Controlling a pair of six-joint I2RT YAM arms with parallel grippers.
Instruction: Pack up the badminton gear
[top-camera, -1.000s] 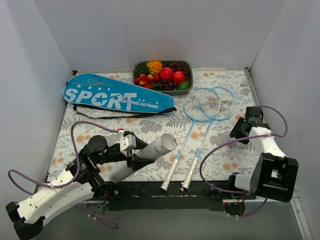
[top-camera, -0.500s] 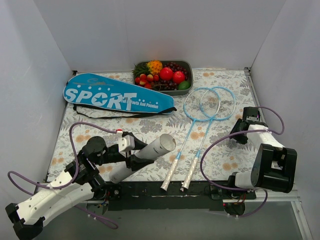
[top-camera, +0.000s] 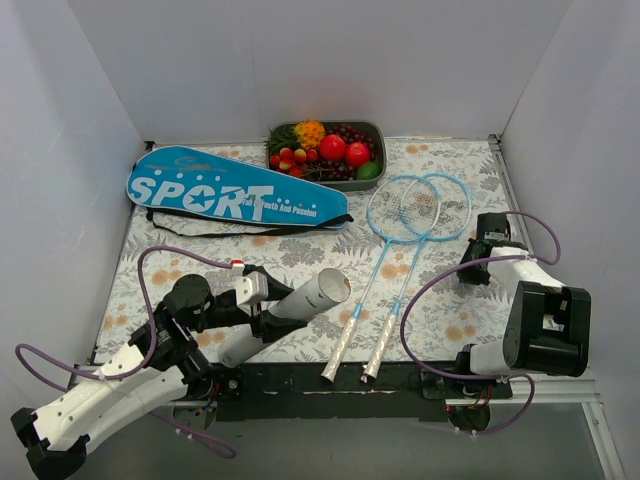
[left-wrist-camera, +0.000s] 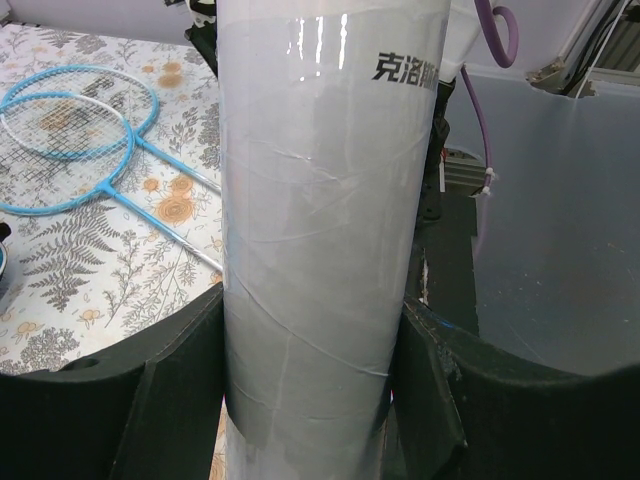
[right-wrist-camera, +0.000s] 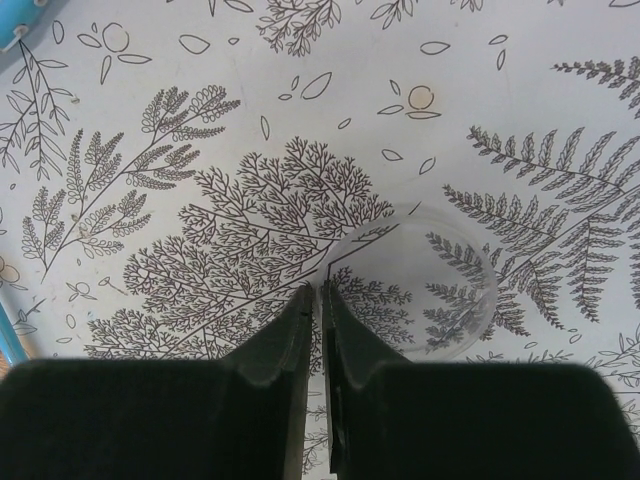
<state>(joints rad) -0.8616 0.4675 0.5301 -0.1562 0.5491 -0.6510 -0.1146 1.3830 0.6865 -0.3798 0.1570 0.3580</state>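
Left hand (top-camera: 278, 303) clamps the white shuttlecock tube (top-camera: 325, 290) over the table's (top-camera: 200, 262) near-left part, its long axis slanting, raised end pointing far-right toward the rackets (top-camera: 415, 210); right hand (right-wrist-camera: 320, 292) pinches a clear lid's (right-wrist-camera: 425, 290) rim

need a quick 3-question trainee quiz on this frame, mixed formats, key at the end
1. What is the left gripper clamped on? A) blue bag B) shuttlecock tube C) fruit tray
2. True or false: the right gripper has its jaws wide open.
3. How many rackets are in view?
Key: 1 B. 2 False: the jaws are pinched almost together at the rim of a clear round lid. 3 Two, with their heads overlapping.
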